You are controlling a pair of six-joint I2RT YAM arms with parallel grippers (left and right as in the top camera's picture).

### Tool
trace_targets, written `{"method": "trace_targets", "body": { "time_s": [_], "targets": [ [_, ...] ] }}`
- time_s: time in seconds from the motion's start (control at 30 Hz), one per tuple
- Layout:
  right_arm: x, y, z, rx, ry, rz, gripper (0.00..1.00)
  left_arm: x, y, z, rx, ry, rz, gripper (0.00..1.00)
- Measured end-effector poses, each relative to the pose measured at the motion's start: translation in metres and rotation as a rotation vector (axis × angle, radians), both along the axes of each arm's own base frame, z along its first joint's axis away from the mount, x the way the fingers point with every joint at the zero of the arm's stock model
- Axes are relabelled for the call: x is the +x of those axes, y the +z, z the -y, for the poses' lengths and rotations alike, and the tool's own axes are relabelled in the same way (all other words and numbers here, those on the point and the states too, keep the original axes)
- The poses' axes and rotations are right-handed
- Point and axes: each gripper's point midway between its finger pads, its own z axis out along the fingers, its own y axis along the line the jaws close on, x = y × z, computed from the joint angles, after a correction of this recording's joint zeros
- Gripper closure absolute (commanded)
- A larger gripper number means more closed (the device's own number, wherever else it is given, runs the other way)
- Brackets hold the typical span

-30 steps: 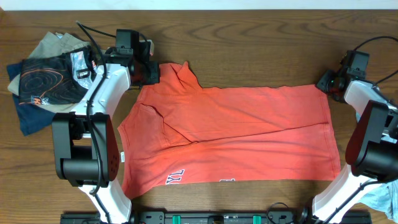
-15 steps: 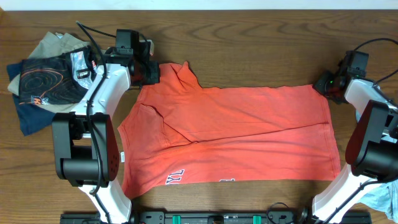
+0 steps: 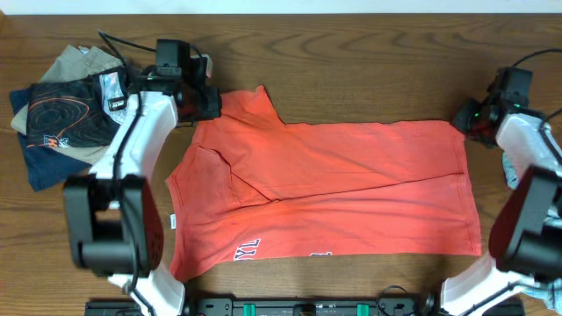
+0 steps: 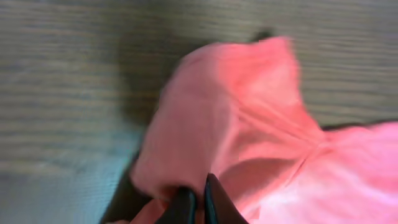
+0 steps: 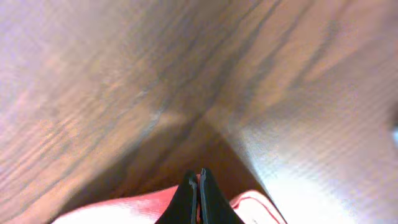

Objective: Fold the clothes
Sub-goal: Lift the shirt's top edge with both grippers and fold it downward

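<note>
Lying flat: the coral-red T-shirt (image 3: 325, 189) is spread across the middle of the wooden table (image 3: 351, 61), with its collar end to the left and its hem to the right.
Overhead only: this view shows the whole garment. A diagonal fold runs across it, the white lettering (image 3: 248, 250) sits at the near edge, and a small white tag (image 3: 173, 221) is on the left edge.
Left gripper (image 3: 213, 103): it sits at the shirt's far-left corner. The left wrist view shows its dark fingers (image 4: 183, 204) pinched together on a bunched lump of the coral cloth (image 4: 249, 124).
Right gripper (image 3: 463, 118): it sits at the far-right corner. The right wrist view shows the fingers (image 5: 186, 198) pressed flat against each other, with a thin strip of coral cloth (image 5: 124, 208) at their tips.
Other clothes: a pile (image 3: 61, 110) of dark and khaki garments lies at the far left, apart from the shirt. A light-blue garment (image 3: 540, 281) shows at the near-right corner.
Cut off: the light-blue garment is largely hidden by the right arm and the frame edge.
Hard to make out: both wrist views are blurred. Overhead, each gripper's fingertips are hidden under its own body. The lettering is cropped by the shirt's fold, so it cannot be read in full.
</note>
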Motion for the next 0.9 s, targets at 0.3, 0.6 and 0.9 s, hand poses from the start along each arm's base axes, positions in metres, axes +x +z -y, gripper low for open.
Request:
{"method": "trace_targets", "body": {
  "time_s": [0.3, 0.6, 0.9],
  "targets": [
    [-0.054, 0.041, 0.012, -0.015, -0.028, -0.078, 0.99, -0.066, 0.042, -0.003, -0.001, 0.005, -0.111, 0.94],
    [-0.115, 0.035, 0.030, -0.002, -0.067, -0.267, 0.99, -0.127, 0.033, -0.006, 0.014, 0.016, -0.360, 0.94],
    [-0.135, 0.031, 0.032, 0.008, -0.037, -0.341, 0.99, -0.170, 0.032, -0.015, 0.054, 0.081, -0.552, 0.94]
  ]
}}
